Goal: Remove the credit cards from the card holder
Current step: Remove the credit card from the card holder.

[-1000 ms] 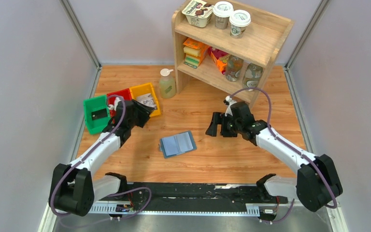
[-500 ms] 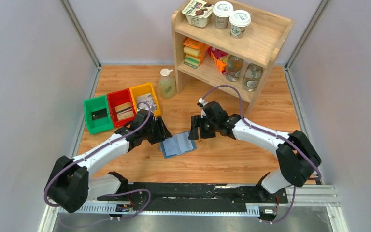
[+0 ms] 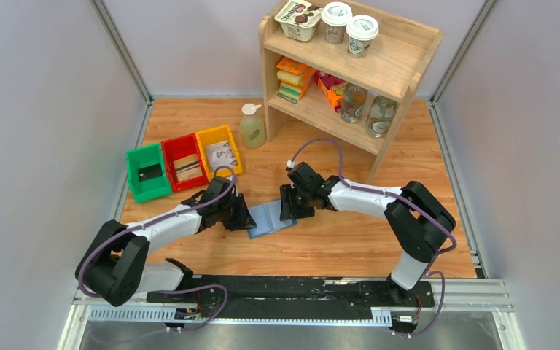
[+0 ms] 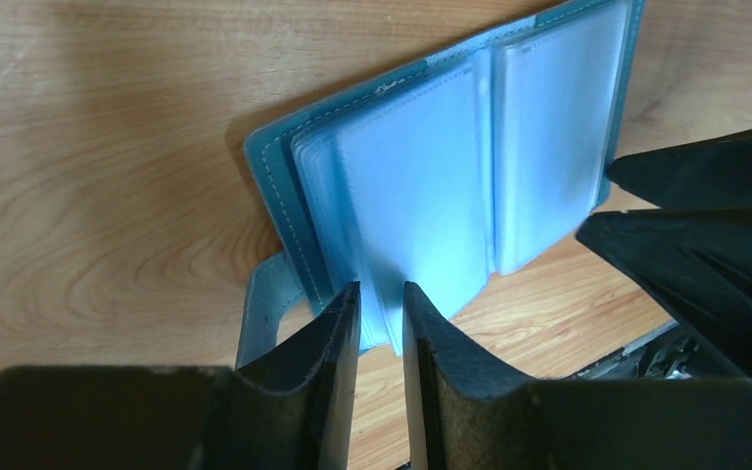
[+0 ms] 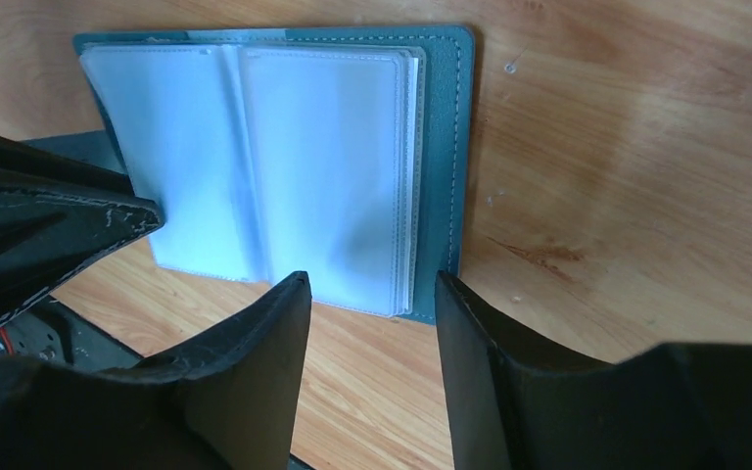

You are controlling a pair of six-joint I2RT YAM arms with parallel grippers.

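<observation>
The card holder [image 3: 268, 219] lies open at the middle of the tabletop [image 3: 350, 237]. At its 9 o'clock the left end effector [image 4: 380, 308] pinches a few of its clear sleeves [image 4: 431, 196]. At its 2 o'clock the right end effector [image 5: 370, 284] stands open, straddling the holder's edge.

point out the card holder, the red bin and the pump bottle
card holder [image 3: 268, 219], top view, middle of its open pale sleeves
red bin [image 3: 179, 140], top view, far rim
pump bottle [image 3: 252, 131], top view, middle of its body
</observation>
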